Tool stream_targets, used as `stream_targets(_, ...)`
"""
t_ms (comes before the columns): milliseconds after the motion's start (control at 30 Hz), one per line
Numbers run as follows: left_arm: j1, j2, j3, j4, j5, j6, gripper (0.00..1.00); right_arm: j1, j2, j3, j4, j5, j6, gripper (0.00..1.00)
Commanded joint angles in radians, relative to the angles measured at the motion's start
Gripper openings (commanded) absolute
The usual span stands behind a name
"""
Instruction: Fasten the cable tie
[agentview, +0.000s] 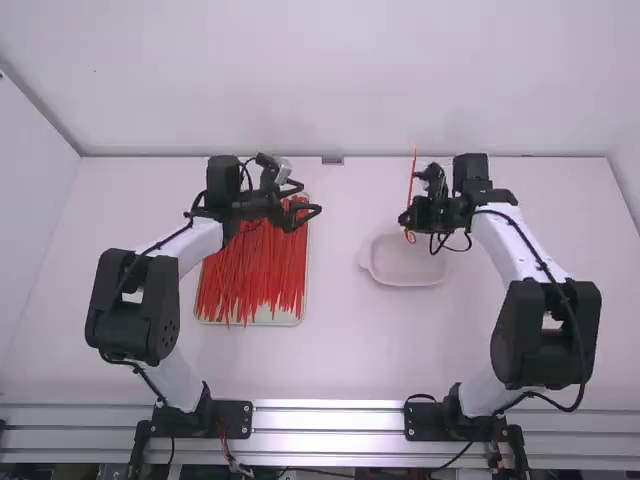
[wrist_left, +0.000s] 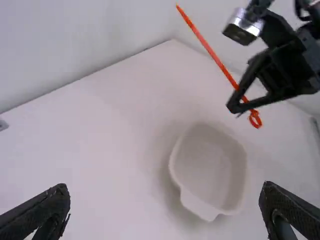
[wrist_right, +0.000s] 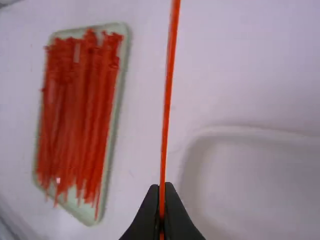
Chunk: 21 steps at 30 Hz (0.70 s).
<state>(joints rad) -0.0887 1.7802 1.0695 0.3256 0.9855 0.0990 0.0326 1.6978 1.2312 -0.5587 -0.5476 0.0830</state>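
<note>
The right end effector (wrist_right: 161, 192) is pinched tight on one orange cable tie (wrist_right: 167, 100), which rises straight from its fingertips. A white bowl (wrist_right: 240, 137) sits just below it on the tabletop (agentview: 120, 210). The left end effector (agentview: 300, 215) gapes wide and empty above a tray (wrist_right: 122, 30) of red ties (agentview: 250, 275).

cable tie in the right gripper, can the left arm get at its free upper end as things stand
Probably yes. The cable tie sticks up, pinched low by the right gripper, its long upper part free. The left gripper is open above the tray, with nothing between them.
</note>
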Motion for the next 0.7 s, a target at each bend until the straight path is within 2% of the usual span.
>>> stream_targets(0, 0.01, 0.008, 0.004, -0.013, -0.063, 0.008, 0.99, 0.023, -0.02, -0.033, 0.002, 0.156, 0.022, 0.0)
stream_targets(67, 0.01, 0.008, 0.004, -0.016, -0.063, 0.003, 0.99, 0.035, -0.02, -0.045, 0.002, 0.197, 0.023, 0.0)
stream_targets(167, 0.01, 0.008, 0.004, -0.031, -0.061, 0.003, 0.99, 0.084, -0.02, -0.091, 0.035, 0.374, 0.082, 0.0)
stream_targets(200, 0.01, 0.008, 0.004, -0.031, -0.061, 0.003, 0.99, 0.086, -0.02, -0.094, 0.038, 0.382, 0.086, 0.0)
stream_targets(300, 0.01, 0.008, 0.004, -0.034, -0.044, 0.003, 0.99, 0.126, -0.02, -0.166, 0.112, 0.504, 0.167, 0.0)
stream_targets(467, 0.011, 0.008, 0.004, -0.027, 0.04, 0.003, 0.99, 0.158, -0.02, -0.269, 0.224, 0.52, 0.209, 0.0)
stream_targets(667, 0.01, 0.008, 0.004, -0.031, 0.046, 0.003, 0.99, 0.147, -0.02, -0.34, 0.331, 0.526, 0.23, 0.0)
